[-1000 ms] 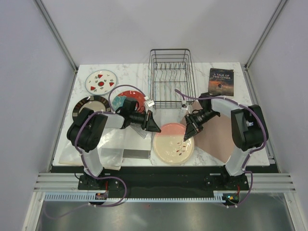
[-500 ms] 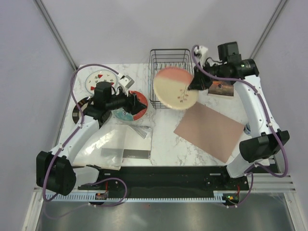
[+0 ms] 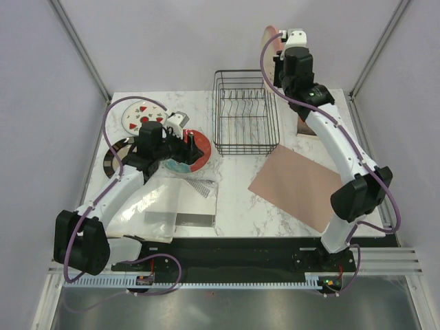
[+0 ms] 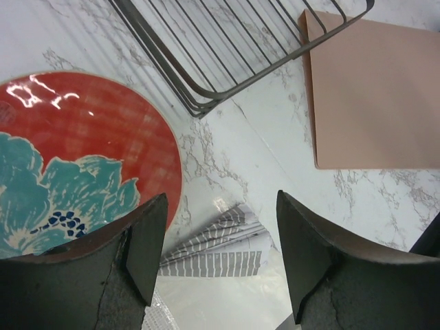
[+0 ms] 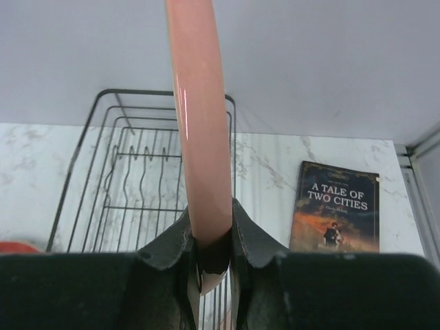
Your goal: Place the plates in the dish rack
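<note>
Pinkish-brown mat (image 3: 302,187) lies nearest you on the right of the marble table (image 3: 234,199), set at a slant. On the left, a grey striped piece (image 4: 220,251) lies on the table just in front of your left gripper (image 4: 218,206). That gripper's jaws stand wide apart and hold nothing. It hangs well above the table at the right edge of the red plate (image 4: 75,158), whose rim runs under one finger. The plate lies flat, with the near left corner of the dish rack (image 3: 246,113) just beside it. Farther left, the dark-rimmed plate (image 3: 113,155) and the white plate (image 3: 137,113) also lie flat, and the left arm's cable arches over them.

At the far end, your right gripper (image 5: 210,227) is clamped on the rim of the pink-and-cream plate (image 5: 199,124). It holds the plate upright and edge-on, high over the rack's far right part. The book (image 5: 335,213) lies right of the rack, mostly hidden by the arm from above.

A second ago that plate lay flat near the front with both arms folded over it and the left jaws nearly closed. Half a second ago it faced upward over the rack's front right. Since then it has gone higher and farther back, while the left arm has barely shifted.
</note>
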